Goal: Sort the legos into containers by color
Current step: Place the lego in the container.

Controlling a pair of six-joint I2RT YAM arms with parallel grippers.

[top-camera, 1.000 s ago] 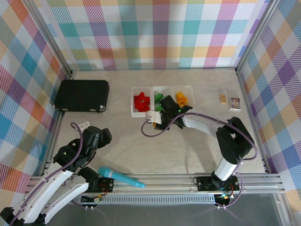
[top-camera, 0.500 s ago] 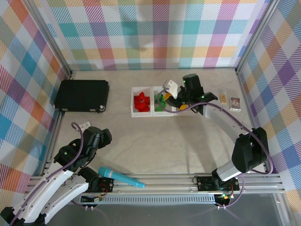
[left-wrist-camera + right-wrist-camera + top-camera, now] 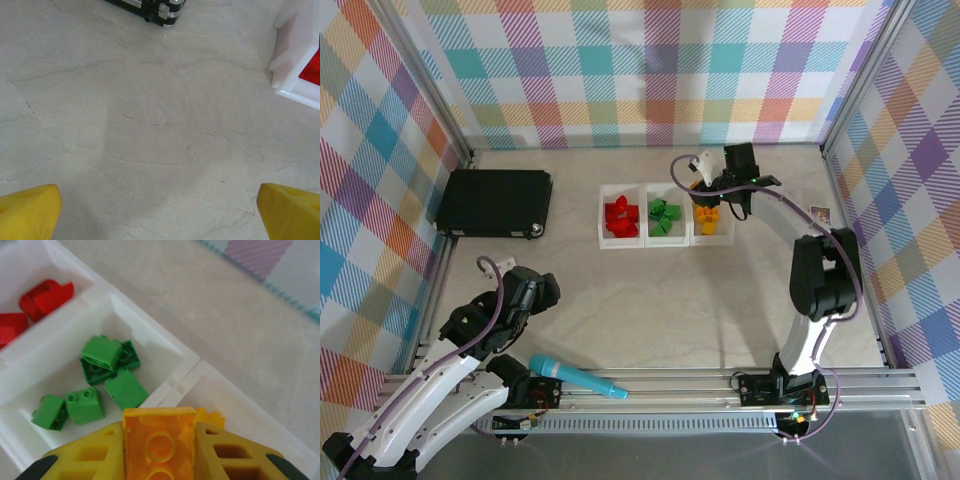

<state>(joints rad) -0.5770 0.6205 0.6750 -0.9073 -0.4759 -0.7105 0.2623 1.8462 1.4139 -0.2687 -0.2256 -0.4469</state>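
Three joined white containers point(image 3: 666, 235) stand in a row mid-table. Red legos point(image 3: 620, 214) lie in the left one, green legos point(image 3: 664, 213) in the middle, yellow-orange legos point(image 3: 706, 212) in the right. My right gripper point(image 3: 706, 192) hangs over the right container, shut on a yellow-orange lego point(image 3: 159, 442) held underside up. In the right wrist view the green legos point(image 3: 102, 377) lie below left, red legos point(image 3: 45, 296) are further left, and another yellow lego point(image 3: 211, 417) peeks out under the fingers. My left gripper point(image 3: 534, 291) hangs at the near left, open over bare table point(image 3: 160, 150), its yellow fingertips point(image 3: 27, 210) wide apart.
A flat black case point(image 3: 495, 202) lies at the back left. A long teal object point(image 3: 578, 378) sits by the front rail. A small printed card point(image 3: 819, 213) lies right of the containers. Plaid walls close off three sides. The left container's corner point(image 3: 292, 55) shows in the left wrist view.
My right arm has swung from the front of the containers up and to the right, carrying the yellow-orange lego over the right container. The left arm has stayed put.
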